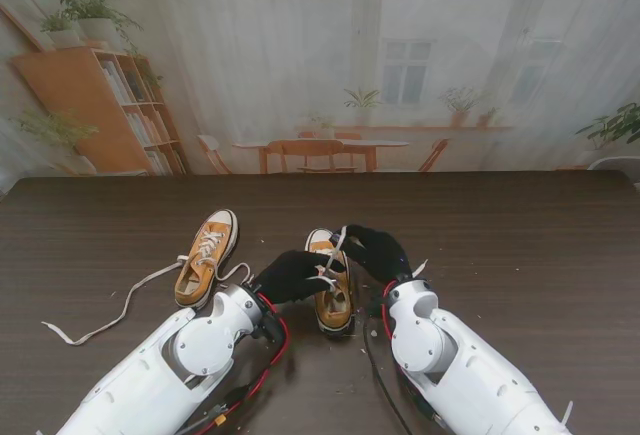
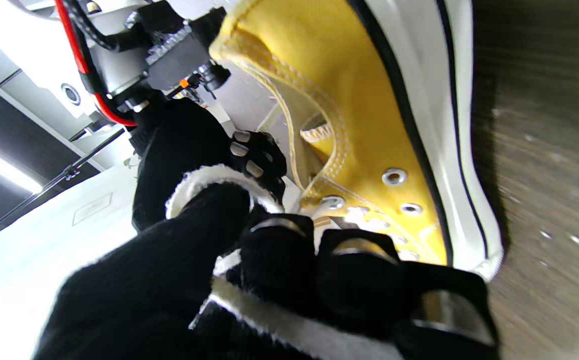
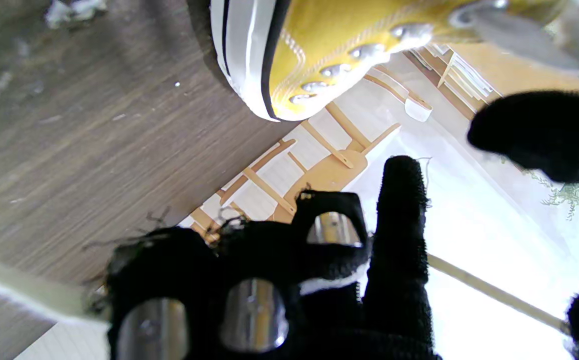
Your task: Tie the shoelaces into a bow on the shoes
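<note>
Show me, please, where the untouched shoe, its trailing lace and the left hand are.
untouched shoe (image 1: 207, 257): stand view, on its laced tongue.
trailing lace (image 1: 128, 301): stand view, midway along the loose strand on the table.
left hand (image 1: 295, 274): stand view, back of the black glove.

Dark wood table (image 1: 520, 245) (scattered specks)

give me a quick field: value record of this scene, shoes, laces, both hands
shoe being worked on: yellow sneaker near table centre, toe pointing away from me
other shoe: second yellow sneaker to its left, untouched
loose lace: long white lace trails from the second sneaker across the table
left hand: left hand closed on a white lace at the centre sneaker
right hand: right hand at the same sneaker, a lace strand running to it
bow: none visible yet
</note>
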Tool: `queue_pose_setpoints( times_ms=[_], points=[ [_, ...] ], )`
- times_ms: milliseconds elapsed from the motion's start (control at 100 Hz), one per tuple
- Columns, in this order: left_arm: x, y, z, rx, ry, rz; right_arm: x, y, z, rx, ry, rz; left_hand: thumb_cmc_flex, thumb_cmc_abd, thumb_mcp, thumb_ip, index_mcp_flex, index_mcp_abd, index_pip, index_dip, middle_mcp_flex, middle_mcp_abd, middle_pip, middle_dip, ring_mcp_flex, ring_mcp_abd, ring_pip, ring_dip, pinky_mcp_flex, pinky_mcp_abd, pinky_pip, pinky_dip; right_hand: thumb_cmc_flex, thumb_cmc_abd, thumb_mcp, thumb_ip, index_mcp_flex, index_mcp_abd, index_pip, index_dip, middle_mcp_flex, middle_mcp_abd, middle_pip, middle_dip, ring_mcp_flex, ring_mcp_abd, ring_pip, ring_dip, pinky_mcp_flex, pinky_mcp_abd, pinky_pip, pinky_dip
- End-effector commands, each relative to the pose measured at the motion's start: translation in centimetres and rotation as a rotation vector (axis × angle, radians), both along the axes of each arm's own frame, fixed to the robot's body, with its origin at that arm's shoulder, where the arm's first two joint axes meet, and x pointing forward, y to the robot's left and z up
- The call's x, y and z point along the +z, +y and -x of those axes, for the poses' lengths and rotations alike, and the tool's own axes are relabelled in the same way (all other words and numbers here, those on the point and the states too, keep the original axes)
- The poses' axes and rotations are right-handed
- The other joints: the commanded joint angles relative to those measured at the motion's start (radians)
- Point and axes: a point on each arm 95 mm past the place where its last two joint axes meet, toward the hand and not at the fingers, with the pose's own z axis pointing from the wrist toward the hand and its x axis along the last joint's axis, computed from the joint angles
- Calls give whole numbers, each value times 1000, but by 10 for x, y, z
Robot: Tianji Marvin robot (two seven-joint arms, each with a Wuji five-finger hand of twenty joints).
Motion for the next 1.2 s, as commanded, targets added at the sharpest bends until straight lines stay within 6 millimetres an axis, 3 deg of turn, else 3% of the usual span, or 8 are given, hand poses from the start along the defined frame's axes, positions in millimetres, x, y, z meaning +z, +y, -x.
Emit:
queue_pose_setpoints(
  times_ms=[0,190,490,620,700,770,910,1190],
  points=[
    [-2,8,3,12,8,-22,2,-1,-1,4,1,-1,-28,21,-21,1,10,-12,3,-21,27,-6,-1,-5,31,-7,19,-16,13,-77,196,-8,-144,56,-123,-47,-49,22,-27,-10,-6,40,-1,20,16,2,70,-14,20,28,296,-8],
    [5,25,6,59,-23,-59,0,-2,1,9,1,16,-63,34,-49,4,-11,18,-15,-28,17,-18,4,-3,31,-17,19,-17,13,-78,195,-8,-139,63,-135,-44,-53,14,-24,-9,-9,43,-2,20,16,5,69,-19,20,32,296,-13],
    [13,35,10,108,-84,-60,-3,-3,3,1,2,21,-241,41,-88,-17,-5,61,-51,-47,42,-72,58,0,33,-79,79,-4,22,-150,243,9,-115,49,-137,-42,-51,12,-19,-6,-7,42,-2,21,16,4,70,-22,20,33,296,-14],
    [16,32,7,246,-138,-9,-4,-3,5,2,-2,35,-281,96,-169,-15,72,71,-29,-42,61,-64,130,-8,31,-105,161,12,33,-182,256,134,-90,34,-134,-41,-45,9,-17,-5,-1,35,0,21,16,0,72,-21,20,33,296,-14],
    [19,32,5,310,-190,-37,-4,-4,6,3,-2,43,-281,121,-181,-8,104,74,-20,-40,62,-51,155,-12,31,-96,181,17,36,-176,256,174,-77,25,-133,-41,-42,5,-16,-5,2,34,0,21,16,-1,73,-20,20,33,296,-14],
    [22,35,3,342,-262,-115,-5,-5,6,4,0,49,-237,171,-229,-2,130,62,-6,-37,59,-50,182,-23,31,-98,194,19,37,-179,256,213,-65,18,-133,-41,-38,4,-16,-5,5,33,0,21,16,-2,74,-19,20,33,296,-14],
    [33,42,0,361,-379,-294,-5,-7,8,4,5,58,-116,206,-248,0,164,37,14,-33,58,-50,207,-30,30,-90,204,23,38,-173,256,229,-45,4,-133,-42,-27,-1,-13,-4,15,29,2,20,16,-5,77,-15,21,27,296,-15],
    [50,59,-5,302,-438,-681,-6,-11,11,1,2,67,77,57,-204,4,153,36,-17,-72,55,-91,214,-42,31,-117,193,20,37,-195,256,200,-21,-17,-133,-45,-3,-4,-14,-6,36,22,2,20,16,-10,83,-1,23,20,296,0]
  ],
)
